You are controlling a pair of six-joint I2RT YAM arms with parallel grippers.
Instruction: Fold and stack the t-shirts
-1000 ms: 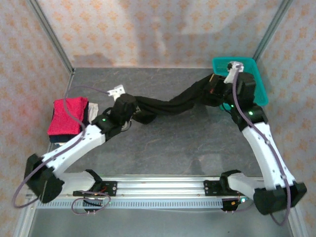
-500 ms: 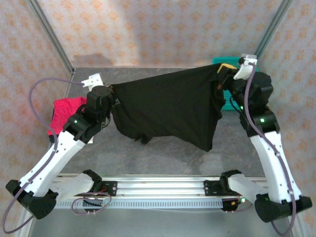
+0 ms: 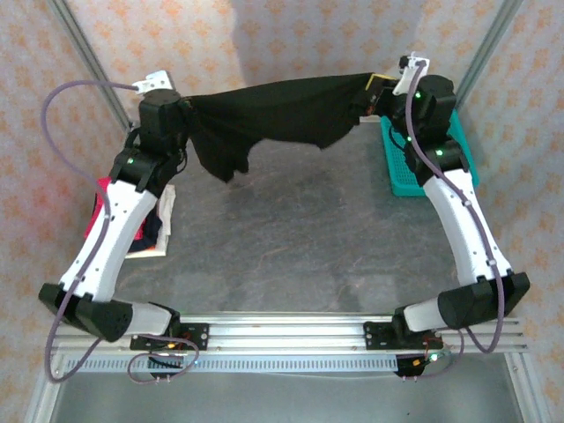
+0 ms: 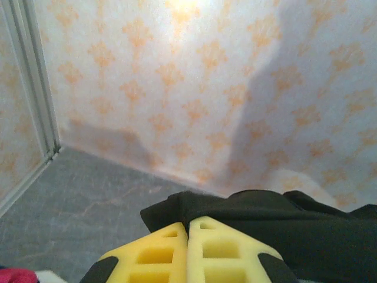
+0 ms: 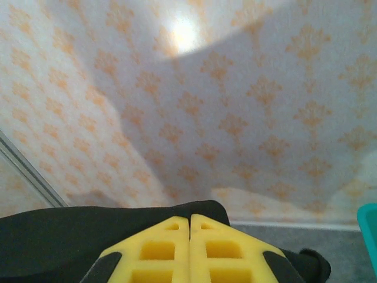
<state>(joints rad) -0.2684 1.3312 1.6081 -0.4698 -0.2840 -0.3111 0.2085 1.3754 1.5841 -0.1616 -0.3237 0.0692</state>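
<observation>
Over the gray table's (image 3: 291, 238) far edge, the black t-shirt (image 3: 282, 115) hangs stretched between left gripper (image 3: 188, 108) and right gripper (image 3: 374, 92). Both are clamped tight on its top edge, perhaps the hem.

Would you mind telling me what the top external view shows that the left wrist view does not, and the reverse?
Top external adds the whole spread: the black t-shirt stretched in the air between the left gripper and the right gripper, plus the teal basket at the right. Left wrist adds close detail: its yellow fingers pressed together on a bunched edge of the cloth. Both share the black t-shirt, the grey table, the patterned wall and some crimson-pink t-shirt.
</observation>
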